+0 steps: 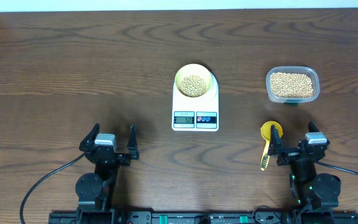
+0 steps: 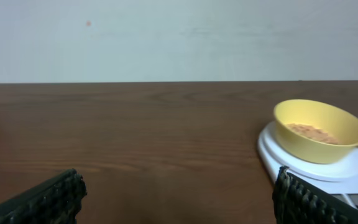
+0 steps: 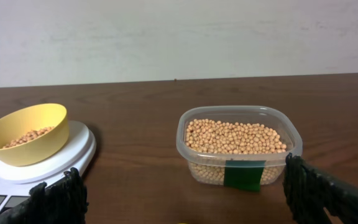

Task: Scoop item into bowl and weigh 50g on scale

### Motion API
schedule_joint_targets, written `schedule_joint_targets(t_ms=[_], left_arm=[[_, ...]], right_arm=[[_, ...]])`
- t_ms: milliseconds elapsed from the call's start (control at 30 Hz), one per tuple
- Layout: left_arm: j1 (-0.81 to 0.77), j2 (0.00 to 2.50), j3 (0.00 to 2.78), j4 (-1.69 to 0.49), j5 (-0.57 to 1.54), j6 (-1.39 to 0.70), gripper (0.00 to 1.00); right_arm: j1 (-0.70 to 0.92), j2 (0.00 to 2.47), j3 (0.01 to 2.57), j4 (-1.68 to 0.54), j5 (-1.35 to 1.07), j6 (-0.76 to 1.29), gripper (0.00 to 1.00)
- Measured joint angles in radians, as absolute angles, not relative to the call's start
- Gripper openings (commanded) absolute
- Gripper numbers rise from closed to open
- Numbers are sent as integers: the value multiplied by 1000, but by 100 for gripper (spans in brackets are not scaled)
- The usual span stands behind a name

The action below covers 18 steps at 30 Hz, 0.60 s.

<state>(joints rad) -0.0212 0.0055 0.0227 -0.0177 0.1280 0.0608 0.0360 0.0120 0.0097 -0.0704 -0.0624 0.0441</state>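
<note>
**Both arms rest at the near edge, and beans sit in the bowl on the scale.**

Nearest you, the left end effector (image 1: 113,132) and right end effector (image 1: 294,138) are spread wide and hold nothing. Just left of the right one, the yellow spoon (image 1: 268,143) lies on the tabletop (image 1: 73,62), long axis near-to-far, handle toward you. Farther, at centre, the scale (image 1: 194,109) carries the bowl (image 1: 178,81) of beans (image 1: 193,85). The tub (image 1: 270,84) sits far right. Scooping looks done. The display is too small to read, so check it next. If it reads short, grasp the spoon's handle.

Soft, even light across the table (image 1: 73,62), no glare. Left wrist view looks hazy, the bowl (image 2: 309,140) slightly blurred. Right wrist sharper, a soft shadow beside the scale (image 3: 73,152).
</note>
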Motion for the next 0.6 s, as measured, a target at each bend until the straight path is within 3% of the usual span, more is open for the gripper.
schedule_joint_targets(t_ms=[600], left_arm=[[-21, 6, 21, -30, 13, 68, 98]], right_arm=[[36, 12, 10, -70, -62, 44, 99]])
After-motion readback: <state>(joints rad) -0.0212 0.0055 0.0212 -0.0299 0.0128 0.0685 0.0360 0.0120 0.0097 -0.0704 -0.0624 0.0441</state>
